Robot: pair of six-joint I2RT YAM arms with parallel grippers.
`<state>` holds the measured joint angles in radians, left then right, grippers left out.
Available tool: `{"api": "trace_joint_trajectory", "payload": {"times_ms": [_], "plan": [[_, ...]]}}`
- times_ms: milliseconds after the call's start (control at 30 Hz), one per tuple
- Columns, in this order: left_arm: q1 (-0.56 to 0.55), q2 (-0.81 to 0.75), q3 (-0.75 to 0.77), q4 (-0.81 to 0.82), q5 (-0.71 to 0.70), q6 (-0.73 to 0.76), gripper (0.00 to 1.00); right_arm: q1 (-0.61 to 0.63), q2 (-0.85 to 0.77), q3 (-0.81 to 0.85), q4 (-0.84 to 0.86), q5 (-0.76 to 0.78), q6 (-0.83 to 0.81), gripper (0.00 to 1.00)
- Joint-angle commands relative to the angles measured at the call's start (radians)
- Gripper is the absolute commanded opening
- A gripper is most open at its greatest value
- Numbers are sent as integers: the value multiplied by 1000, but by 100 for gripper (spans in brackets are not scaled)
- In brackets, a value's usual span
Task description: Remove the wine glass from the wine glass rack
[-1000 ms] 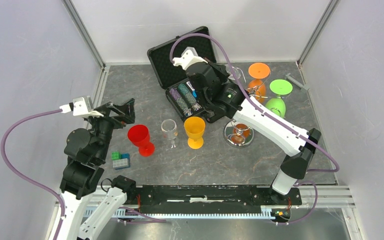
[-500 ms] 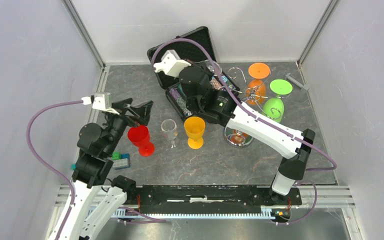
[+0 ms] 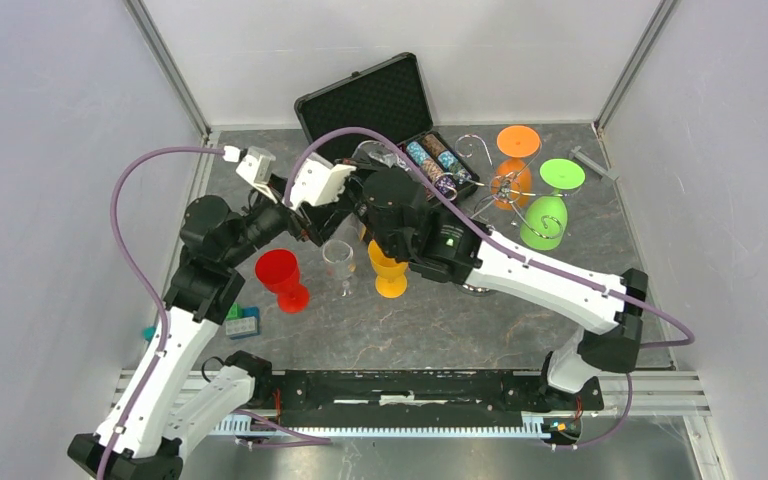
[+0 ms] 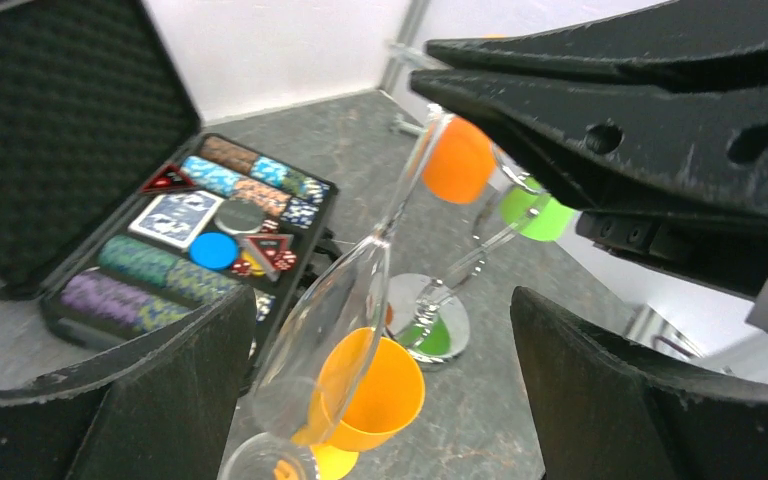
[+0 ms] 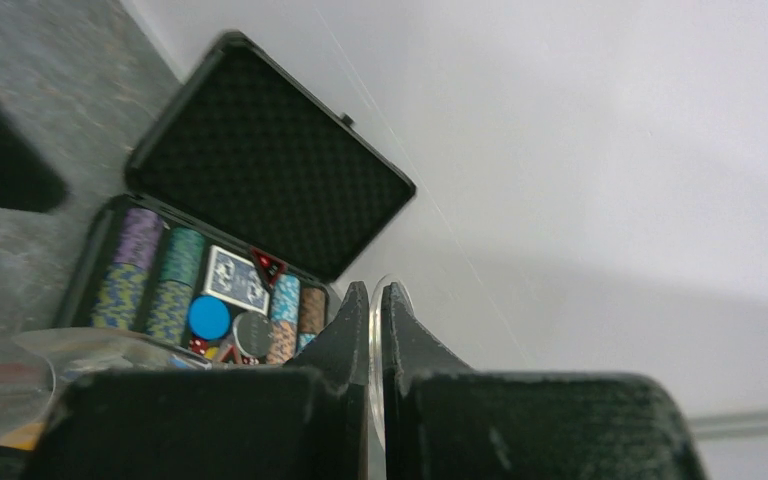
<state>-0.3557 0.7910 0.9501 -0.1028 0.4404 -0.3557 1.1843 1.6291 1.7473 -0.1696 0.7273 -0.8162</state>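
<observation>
Plainly, right pincer (image 5: 375,295) grips wine glass (image 4: 335,300) by foot.

Table (image 3: 440,320): rack (image 3: 503,186), chip case (image 3: 365,105), red goblet (image 3: 280,275)

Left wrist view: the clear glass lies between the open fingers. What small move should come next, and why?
Probably close the left gripper gently on the clear wine glass. Its bowl lies tilted between the open fingers, and the right gripper, shut, pinches only its foot.
</observation>
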Motion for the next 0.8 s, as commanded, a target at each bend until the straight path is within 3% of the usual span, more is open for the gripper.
{"api": "trace_joint_trajectory", "payload": {"times_ms": [0,233,433,633,767], "plan": [[-1,38,42,61,191,-65,100,15,-103,-35,79,-153,12,0],[-2,98,67,97,271,-119,95,31,-156,-79,81,-281,32,0],[-2,120,98,124,340,-108,85,32,-206,-124,76,-406,77,0],[-2,137,88,175,399,-134,62,32,-216,-136,68,-433,97,0],[-1,152,81,194,446,-164,53,32,-213,-125,66,-453,117,0]]}}
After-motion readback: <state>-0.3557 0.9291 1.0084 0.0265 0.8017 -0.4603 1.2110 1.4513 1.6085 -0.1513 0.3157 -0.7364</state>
